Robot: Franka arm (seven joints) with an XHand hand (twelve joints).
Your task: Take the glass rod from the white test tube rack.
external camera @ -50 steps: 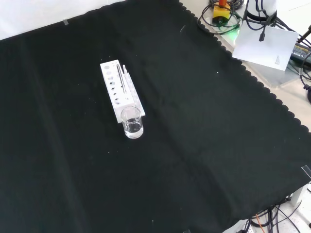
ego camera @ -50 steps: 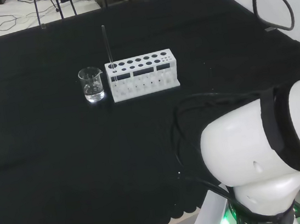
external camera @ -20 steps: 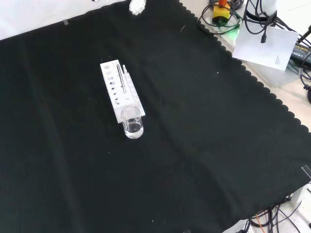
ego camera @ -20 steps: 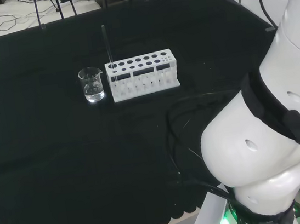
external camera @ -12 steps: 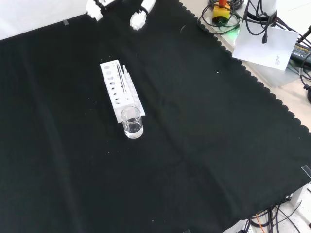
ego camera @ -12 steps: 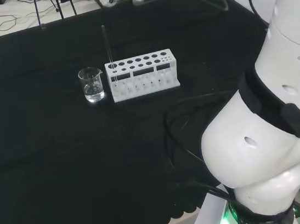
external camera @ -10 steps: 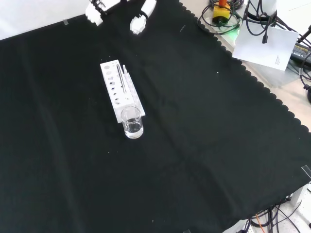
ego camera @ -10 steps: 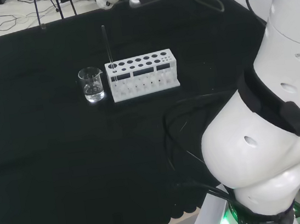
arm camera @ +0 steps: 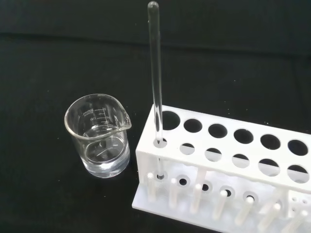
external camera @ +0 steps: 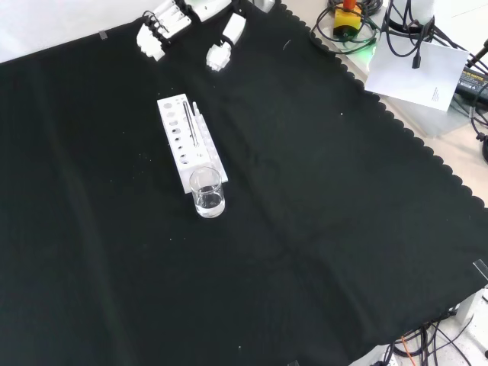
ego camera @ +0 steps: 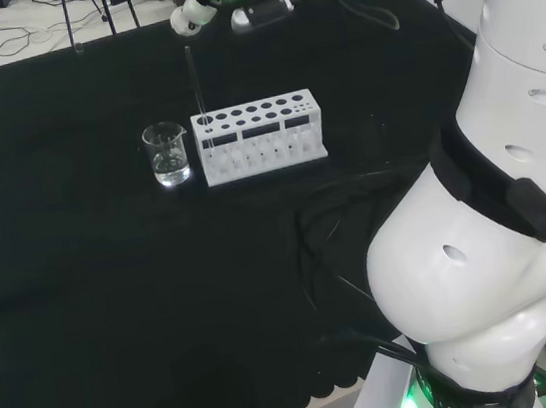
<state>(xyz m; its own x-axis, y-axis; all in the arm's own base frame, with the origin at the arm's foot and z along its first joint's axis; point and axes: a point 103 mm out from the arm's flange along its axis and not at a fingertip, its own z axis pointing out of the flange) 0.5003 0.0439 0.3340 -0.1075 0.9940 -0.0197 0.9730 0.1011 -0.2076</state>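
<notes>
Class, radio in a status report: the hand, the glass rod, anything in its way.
Hand open, short of the white test tube rack. Thin clear glass rod upright in the rack's end hole. Small clear glass beaker beside that end, apart.

The table [external camera: 343,252] is draped in black cloth with a scalloped edge. Pale floor [ego camera: 19,31] strewn with cables is seen at the head view's upper left. A white sheet, possibly paper [external camera: 415,72], lies at the front view's upper right.

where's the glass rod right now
In the head view the glass rod stands upright in the white test tube rack's left end hole, beside the beaker.
</notes>
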